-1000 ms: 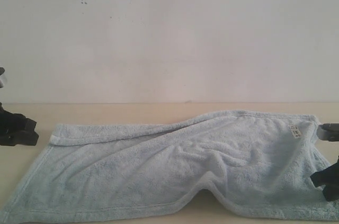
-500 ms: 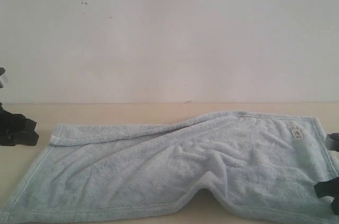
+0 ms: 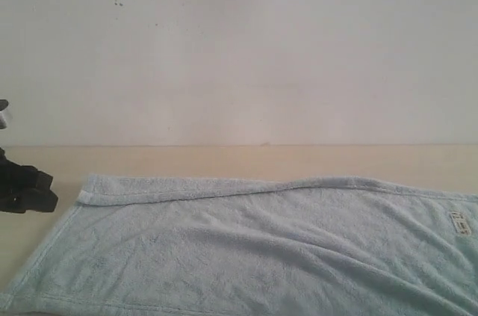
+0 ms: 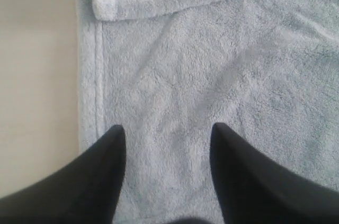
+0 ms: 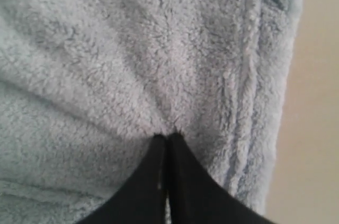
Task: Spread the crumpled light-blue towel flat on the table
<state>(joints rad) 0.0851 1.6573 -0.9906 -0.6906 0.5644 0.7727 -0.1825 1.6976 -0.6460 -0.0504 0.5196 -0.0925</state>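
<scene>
The light-blue towel (image 3: 246, 249) lies stretched wide across the table (image 3: 224, 158), with shallow wrinkles. Its far edge is folded over in a narrow strip (image 3: 179, 189), and its white tag (image 3: 458, 223) sits at the far right. In the right wrist view my right gripper (image 5: 168, 136) is shut on a pinch of towel (image 5: 132, 65) close to the hemmed border (image 5: 265, 102); it is outside the exterior view. My left gripper (image 4: 167, 128) hangs open over the towel (image 4: 212, 75) beside its hem (image 4: 98, 75), holding nothing. The left arm's black body (image 3: 26, 190) shows at the left edge.
A white wall with small dark specks (image 3: 239, 47) rises behind the table. Bare table (image 4: 37, 75) shows beside the towel's left hem, and more bare table (image 5: 318, 102) past its right hem.
The towel has been drawn to the right: the hump at its front edge flattened and the tag shifted right and down. My right gripper left the exterior view. The left arm stayed put.
</scene>
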